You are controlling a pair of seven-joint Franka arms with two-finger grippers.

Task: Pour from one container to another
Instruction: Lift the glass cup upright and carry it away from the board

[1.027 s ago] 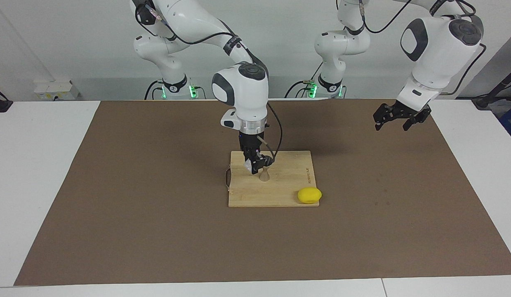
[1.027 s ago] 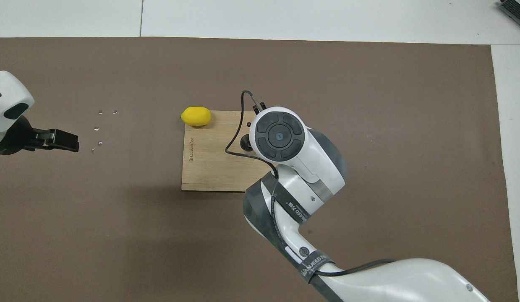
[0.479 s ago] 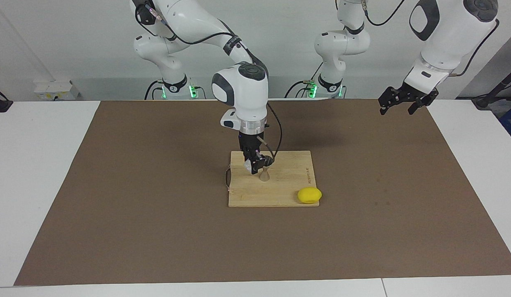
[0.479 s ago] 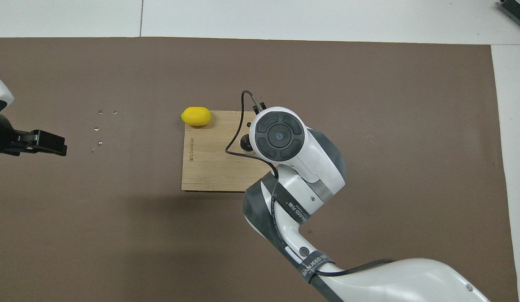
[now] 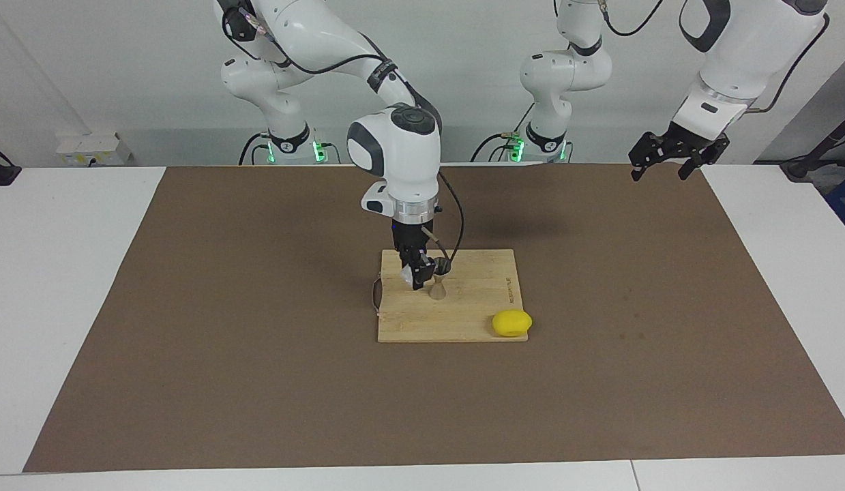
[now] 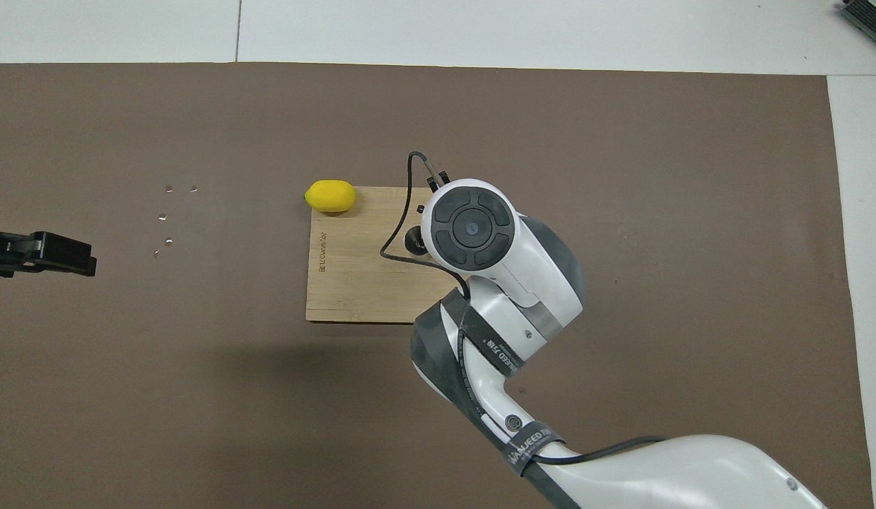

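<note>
The right gripper (image 5: 417, 275) is clamping the small clear glass tumbler (image 5: 410, 275), tilting it just above the grey hourglass-shaped jigger (image 5: 437, 288), which is standing upright near the middle of the cutting board (image 5: 463, 320). The left gripper (image 5: 671, 155) is hanging open, well apart from the cutting board.

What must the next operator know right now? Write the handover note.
Right gripper: shut on the glass tumbler, tipped beside the jigger's mouth, over the cutting board.
Left gripper: open, empty, raised at its own end of the mat; that arm waits.
Jigger upright on the board; lemon at the board's corner.
Done: tumbler picked up, brought to jigger.
Left: finish pouring, set tumbler down.
</note>
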